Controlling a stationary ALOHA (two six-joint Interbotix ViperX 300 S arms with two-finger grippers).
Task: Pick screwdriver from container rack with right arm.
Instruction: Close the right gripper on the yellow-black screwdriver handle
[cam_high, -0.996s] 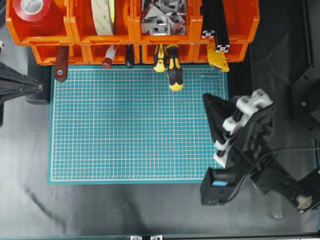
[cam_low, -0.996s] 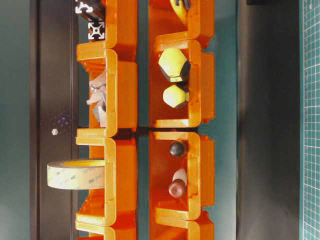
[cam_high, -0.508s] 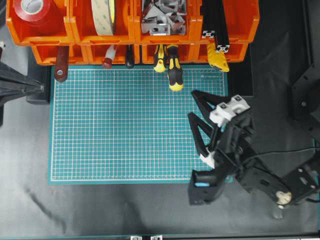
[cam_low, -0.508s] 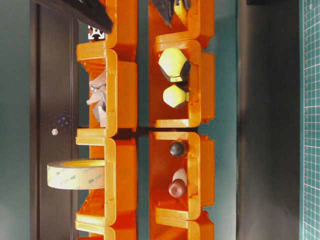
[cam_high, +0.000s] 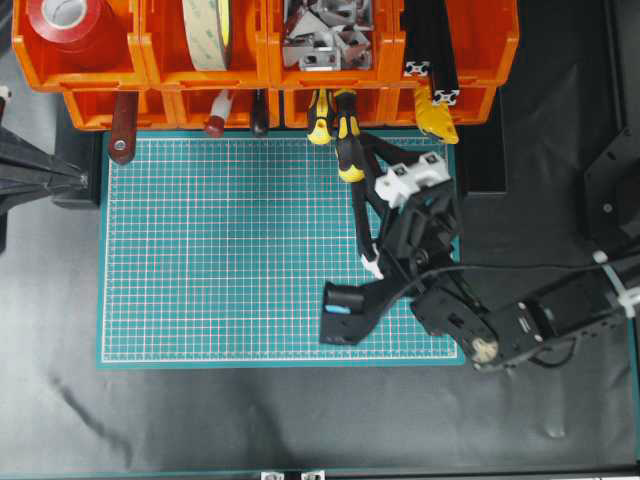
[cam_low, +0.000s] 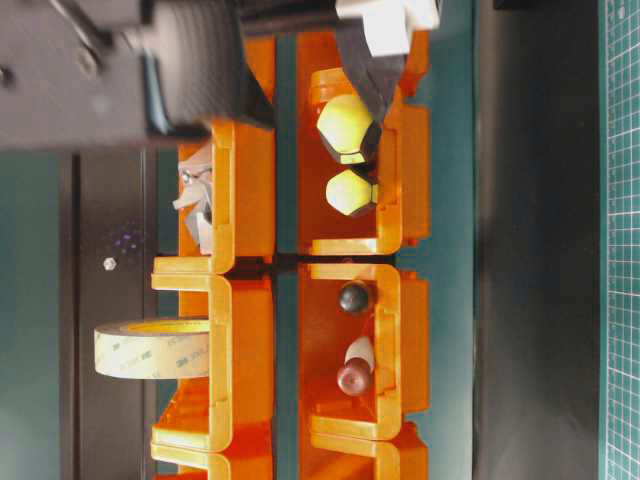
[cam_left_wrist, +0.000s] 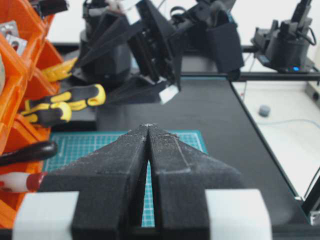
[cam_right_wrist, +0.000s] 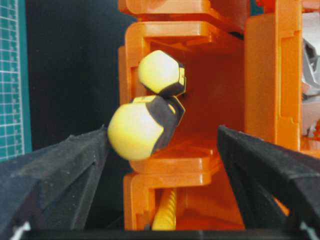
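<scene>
The container rack (cam_high: 270, 60) is seen along the bench's far edge. The right pincer (cam_high: 362, 165) is held open around the handle of the screwdriver (cam_high: 347, 140), which protrudes from a lower bin. The left pincer (cam_left_wrist: 148, 131) is closed, empty.

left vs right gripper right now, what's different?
The left gripper is shut, fingers pressed together, parked at the mat's left edge. The right gripper is open, at the rack, one finger against the screwdriver handle. Both are black, pointed and empty.

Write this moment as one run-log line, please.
phase: approach | right end effector: open, at screwdriver handle | left end effector: shut, idle
</scene>
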